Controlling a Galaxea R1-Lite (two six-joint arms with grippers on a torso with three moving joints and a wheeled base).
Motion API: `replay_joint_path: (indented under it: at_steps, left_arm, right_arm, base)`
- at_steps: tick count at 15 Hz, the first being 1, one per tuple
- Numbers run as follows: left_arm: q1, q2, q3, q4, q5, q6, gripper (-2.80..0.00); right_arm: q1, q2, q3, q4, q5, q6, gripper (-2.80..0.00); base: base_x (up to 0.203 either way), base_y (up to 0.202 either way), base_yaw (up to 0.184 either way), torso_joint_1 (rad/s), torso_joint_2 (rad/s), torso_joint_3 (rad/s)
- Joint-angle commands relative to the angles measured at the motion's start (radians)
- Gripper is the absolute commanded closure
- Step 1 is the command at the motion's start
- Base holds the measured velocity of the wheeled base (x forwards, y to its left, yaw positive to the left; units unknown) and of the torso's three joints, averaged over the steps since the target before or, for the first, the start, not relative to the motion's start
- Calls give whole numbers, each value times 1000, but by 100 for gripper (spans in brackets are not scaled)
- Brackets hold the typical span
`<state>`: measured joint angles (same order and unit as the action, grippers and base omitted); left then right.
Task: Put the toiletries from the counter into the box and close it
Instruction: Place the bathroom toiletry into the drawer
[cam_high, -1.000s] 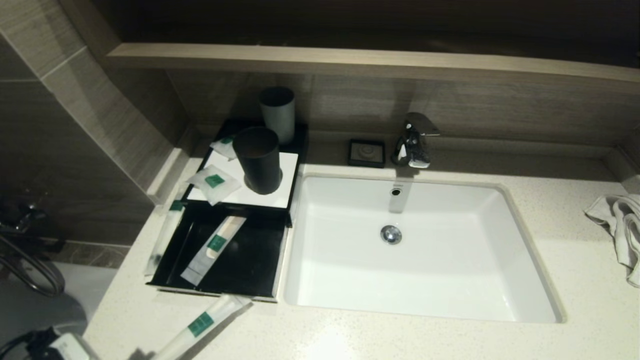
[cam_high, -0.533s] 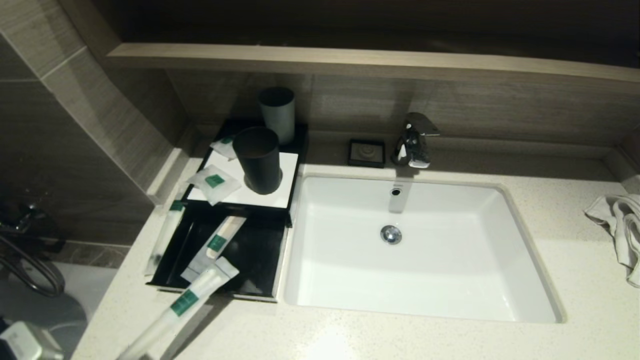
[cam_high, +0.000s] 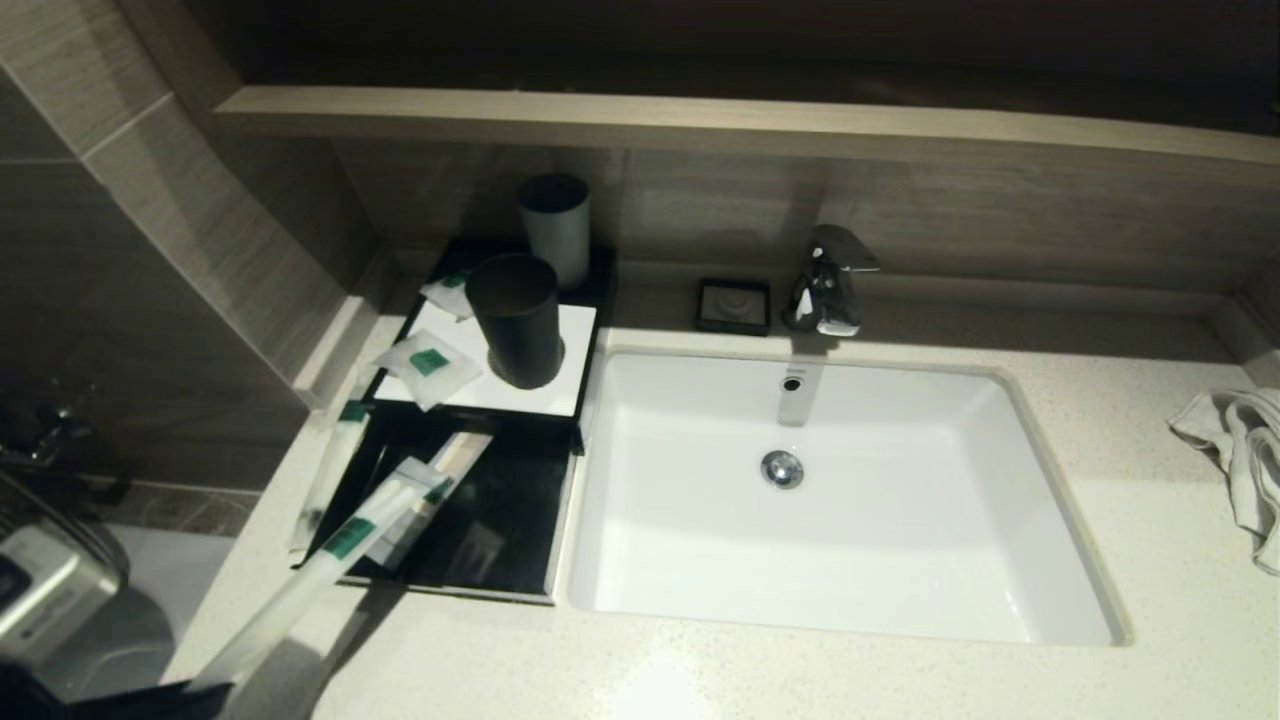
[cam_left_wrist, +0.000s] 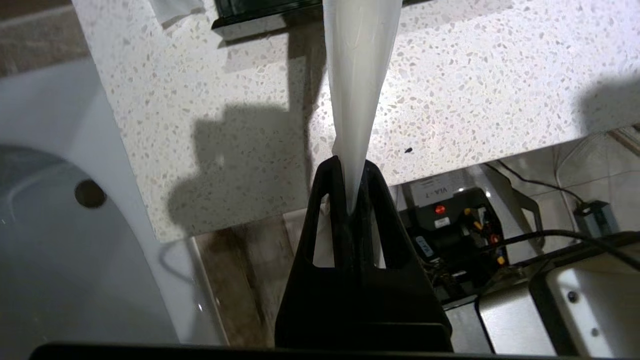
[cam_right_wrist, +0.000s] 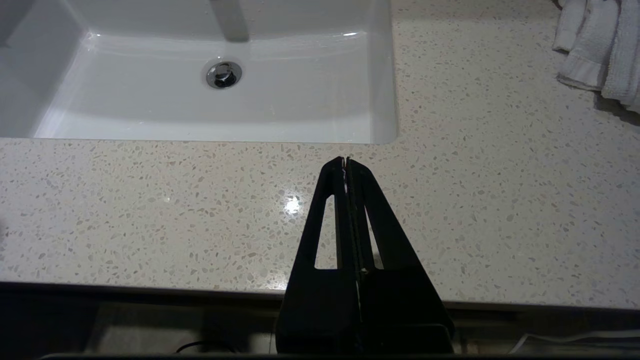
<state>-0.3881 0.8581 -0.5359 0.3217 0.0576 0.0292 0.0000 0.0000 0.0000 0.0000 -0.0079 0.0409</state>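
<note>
My left gripper (cam_left_wrist: 350, 164) is shut on the near end of a long white sachet (cam_high: 330, 555) with a green label. It holds the sachet aslant from the counter's (cam_high: 800, 680) front left corner, its far end over the open drawer (cam_high: 490, 545) of the black box (cam_high: 500, 395). Under it in the drawer lies a second long sachet (cam_high: 462, 455). A third long one (cam_high: 330, 470) lies on the counter along the drawer's left side. Two small square sachets (cam_high: 428, 365) (cam_high: 448, 292) rest on the box's white top. My right gripper (cam_right_wrist: 346, 161) is shut and empty above the counter's front edge.
A black cup (cam_high: 515, 320) stands on the box's white top, with a grey cup (cam_high: 555, 225) behind it. The white sink (cam_high: 840, 500) adjoins the box on the right. A faucet (cam_high: 825, 280) and soap dish (cam_high: 733, 305) stand behind the sink. A towel (cam_high: 1240, 450) lies far right.
The held long sachet has swung forward and to the left; its far end went from the counter in front of the drawer to over the drawer and the sachet lying there.
</note>
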Motion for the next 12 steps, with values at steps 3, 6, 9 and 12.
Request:
replay_joint_path:
  at_steps: [3, 6, 9, 12]
  left_arm:
    - [0, 155, -104, 59, 63, -126, 0]
    - [-1, 204, -129, 75, 67, -150, 0]
    - [-2, 279, -160, 68, 67, -170, 0]
    - [-3, 366, -205, 57, 67, -210, 0]
  right_arm:
    - [0, 0, 0, 0, 0, 1, 0]
    - [0, 0, 0, 0, 0, 0, 0]
    - [0, 0, 2, 0, 0, 0, 0]
    - [0, 0, 1, 0, 0, 1, 0]
  base:
    - [0, 0, 0, 0, 0, 0]
    - [0, 0, 0, 0, 0, 0]
    - [0, 0, 0, 0, 0, 0]
    - [0, 0, 0, 0, 0, 0]
